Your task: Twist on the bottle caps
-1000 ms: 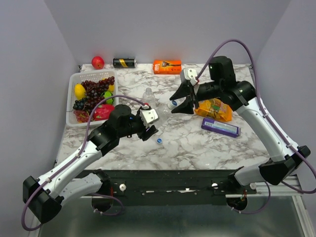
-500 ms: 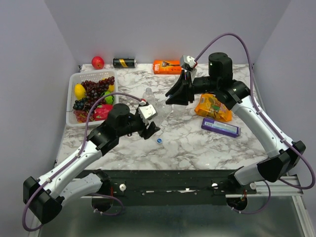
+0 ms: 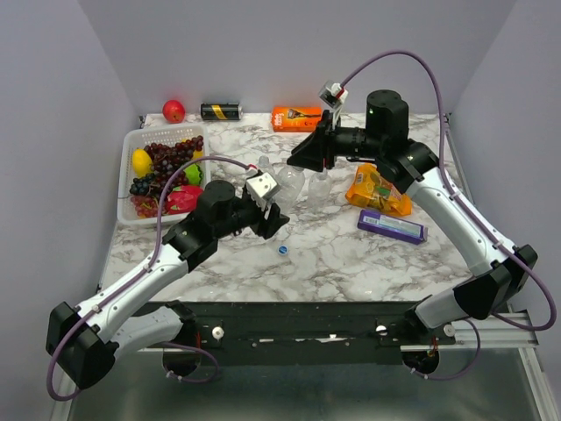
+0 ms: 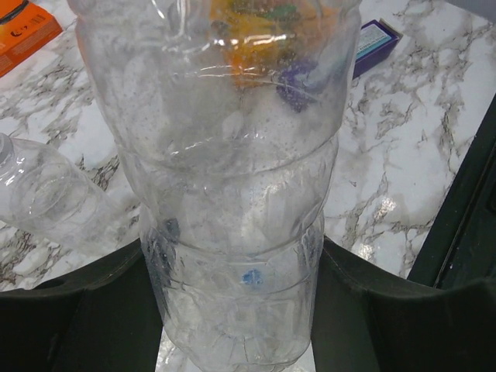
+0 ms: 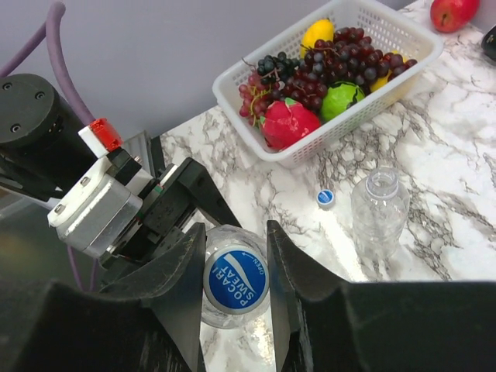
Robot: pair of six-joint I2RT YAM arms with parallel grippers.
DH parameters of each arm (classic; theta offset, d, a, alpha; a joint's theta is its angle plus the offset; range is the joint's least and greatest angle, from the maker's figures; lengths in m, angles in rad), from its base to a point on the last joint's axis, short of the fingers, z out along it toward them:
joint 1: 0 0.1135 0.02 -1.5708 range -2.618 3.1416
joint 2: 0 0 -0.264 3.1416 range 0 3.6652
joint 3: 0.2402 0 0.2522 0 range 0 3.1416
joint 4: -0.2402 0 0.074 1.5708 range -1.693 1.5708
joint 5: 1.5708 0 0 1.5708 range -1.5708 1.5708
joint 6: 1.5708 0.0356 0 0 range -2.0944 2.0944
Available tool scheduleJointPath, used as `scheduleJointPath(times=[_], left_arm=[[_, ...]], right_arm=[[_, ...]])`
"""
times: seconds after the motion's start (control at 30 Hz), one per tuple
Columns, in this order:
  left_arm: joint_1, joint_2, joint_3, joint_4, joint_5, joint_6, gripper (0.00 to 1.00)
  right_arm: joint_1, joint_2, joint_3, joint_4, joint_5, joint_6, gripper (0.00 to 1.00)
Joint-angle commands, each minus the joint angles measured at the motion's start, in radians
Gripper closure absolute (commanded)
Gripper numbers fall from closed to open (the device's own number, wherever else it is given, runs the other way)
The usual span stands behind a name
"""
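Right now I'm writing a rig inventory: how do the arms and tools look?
White links, black joints on left arm and right arm; purple cable along each. White camera block with red tab per wrist. Black wedge-shaped fingers on left tool and right tool.

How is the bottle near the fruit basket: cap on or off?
Off. The bottle has a bare neck; a blue cap lies nearby.

The left arm stretches from the near left corner of the tabletop toward its middle. Its black two-finger left gripper is clamped on the body of a clear plastic bottle. The right arm arches over from the near right corner, and its right gripper pinches that bottle's round blue cap end-on.
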Motion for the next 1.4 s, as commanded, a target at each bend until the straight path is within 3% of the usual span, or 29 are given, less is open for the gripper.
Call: scheduleJointPath(times=[0.0, 0.2, 0.27, 0.3, 0.47, 0.5, 0.6, 0.63, 0.93, 1.07, 1.17, 1.37], left_arm=[[0.018, -0.055, 0.019, 0.134, -0.046, -0.052, 1.0], [0.017, -0.055, 0.011, 0.142, -0.006, -0.046, 1.0], [0.017, -0.049, 0.014, 0.14, 0.0, -0.044, 1.0], [0.017, -0.047, 0.016, 0.14, 0.008, -0.043, 1.0], [0.017, -0.024, 0.01, 0.131, 0.029, -0.037, 1.0], [0.017, -0.019, 0.007, 0.117, 0.026, -0.034, 0.68], [0.017, -0.027, -0.019, 0.102, -0.015, -0.005, 0.09], [0.017, -0.038, -0.027, 0.097, -0.049, 0.003, 0.02], [0.029, -0.085, -0.058, 0.01, -0.103, 0.1, 0.01], [0.032, -0.078, -0.047, 0.001, -0.08, 0.107, 0.01], [0.032, -0.069, -0.033, 0.001, -0.069, 0.111, 0.01], [0.033, -0.055, -0.01, -0.007, -0.06, 0.114, 0.01]], right_arm=[[0.007, -0.006, -0.038, 0.027, 0.025, 0.05, 0.54], [0.005, 0.019, -0.029, 0.038, 0.077, 0.095, 0.45], [0.004, 0.036, -0.009, 0.046, 0.067, 0.095, 0.53], [0.002, 0.037, -0.007, 0.052, 0.051, 0.104, 0.63], [-0.002, 0.043, 0.023, 0.11, -0.016, 0.104, 0.88], [-0.004, 0.042, 0.038, 0.095, -0.027, 0.054, 0.93], [-0.04, 0.01, 0.089, 0.022, -0.001, -0.058, 0.98], [-0.082, -0.015, 0.103, 0.003, 0.013, -0.074, 0.99], [-0.416, -0.17, 0.135, -0.198, 0.071, -0.213, 1.0], [-0.553, -0.204, 0.076, -0.226, 0.175, -0.272, 0.99], [-0.697, -0.21, -0.016, -0.19, 0.246, -0.298, 1.0], [-0.801, -0.211, -0.244, 0.004, 0.343, -0.388, 1.0]])
